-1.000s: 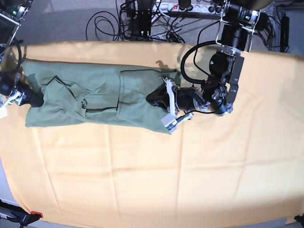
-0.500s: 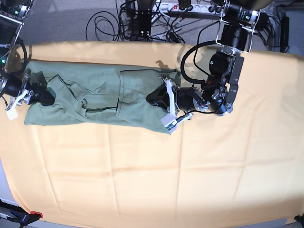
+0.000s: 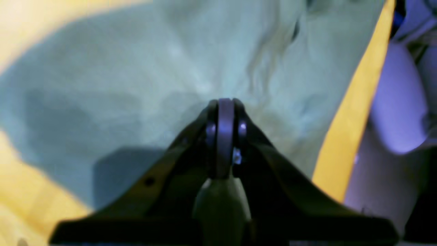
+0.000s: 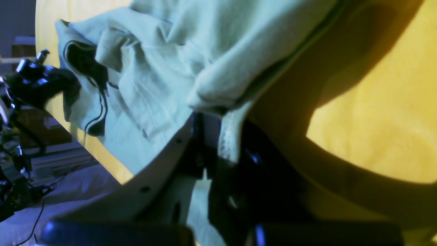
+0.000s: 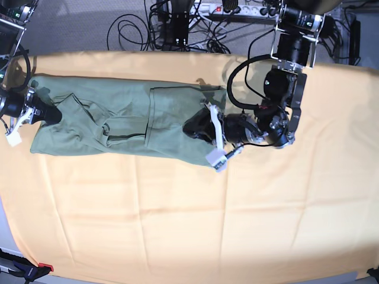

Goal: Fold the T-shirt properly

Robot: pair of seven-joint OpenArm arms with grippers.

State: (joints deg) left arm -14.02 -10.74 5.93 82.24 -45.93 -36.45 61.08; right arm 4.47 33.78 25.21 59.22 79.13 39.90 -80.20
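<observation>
The sage-green T-shirt [image 5: 118, 112] lies lengthwise along the far part of the table, with folds and creases across its middle. My left gripper [image 5: 194, 127] rests on the shirt's right end. In the left wrist view this gripper [image 3: 223, 104] is shut, and the T-shirt [image 3: 136, 68] puckers at its tips. At the shirt's left end is my right gripper [image 5: 52, 113]. Seen from the right wrist, that gripper [image 4: 218, 118] is shut on a hem of the T-shirt [image 4: 164, 68], with the hem pinched between its fingers.
A large yellow-orange cloth [image 5: 189, 225] covers the table under the shirt. Cables and a power strip [image 5: 225, 9] lie on the grey floor beyond the far edge. A black clamp with a small red part [image 5: 42, 268] sits at the front left corner.
My right gripper has shifted at the shirt's left end and closed on its hem. The left gripper stays shut on the right end, and its wrist has moved slightly.
</observation>
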